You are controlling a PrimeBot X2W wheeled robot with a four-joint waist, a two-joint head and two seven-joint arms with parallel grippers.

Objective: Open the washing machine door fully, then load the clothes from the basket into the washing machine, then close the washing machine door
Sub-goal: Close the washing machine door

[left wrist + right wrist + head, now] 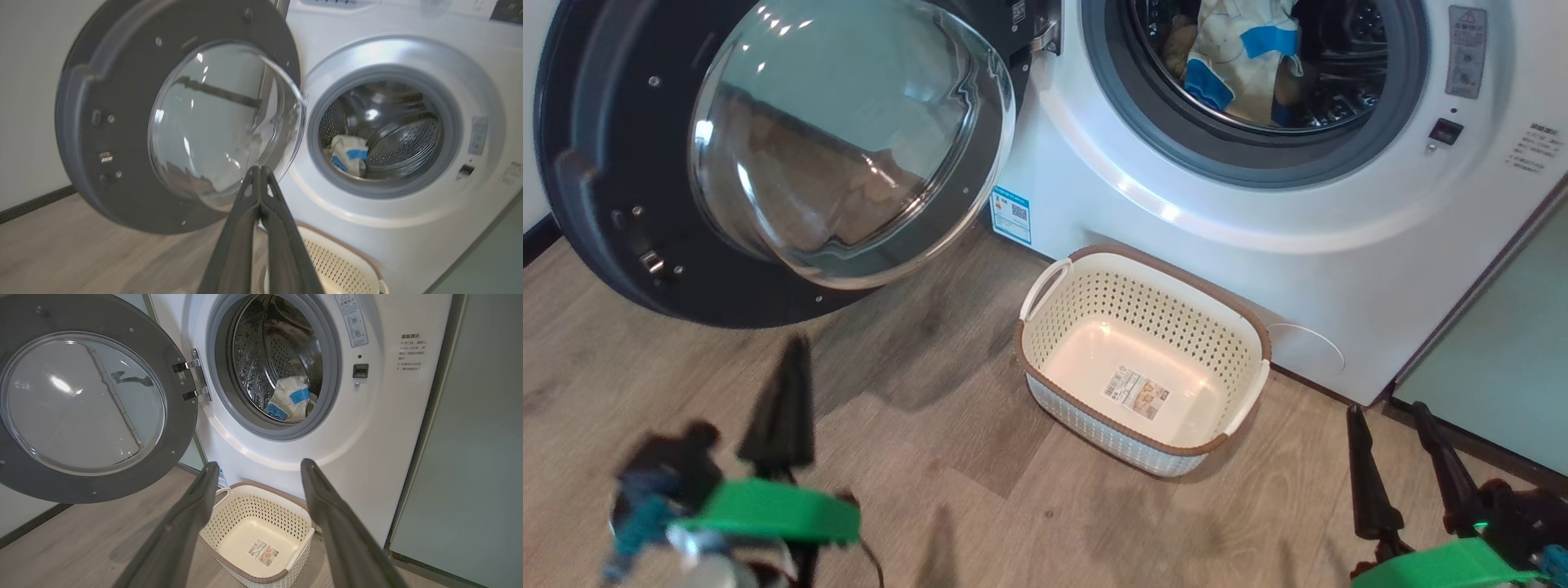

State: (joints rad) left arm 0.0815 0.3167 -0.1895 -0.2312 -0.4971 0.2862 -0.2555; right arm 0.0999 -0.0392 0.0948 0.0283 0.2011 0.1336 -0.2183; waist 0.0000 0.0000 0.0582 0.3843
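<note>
The washing machine (pixel 1258 237) (pixel 408 228) (pixel 367 449) stands with its round black-rimmed door (pixel 596 163) (pixel 81 134) (pixel 179 416) swung wide open to the left. Pale yellow clothes (pixel 1241 57) (pixel 347 153) (pixel 290 398) with blue patches lie inside the steel drum. The cream basket (pixel 1241 327) (pixel 339 261) (pixel 229 522) sits empty on the floor in front of the machine. My left gripper (pixel 796 347) (pixel 258 169) is shut on nothing, low at the left, its tip pointing toward the door's glass. My right gripper (pixel 1387 412) (pixel 258 467) stands open to the right of the basket.
Wood-look floor (pixel 931 490) spreads around the basket. A pale green cabinet door (pixel 1503 343) (pixel 482 457) stands right of the machine. A white wall with a dark skirting (pixel 32 202) runs behind the open door.
</note>
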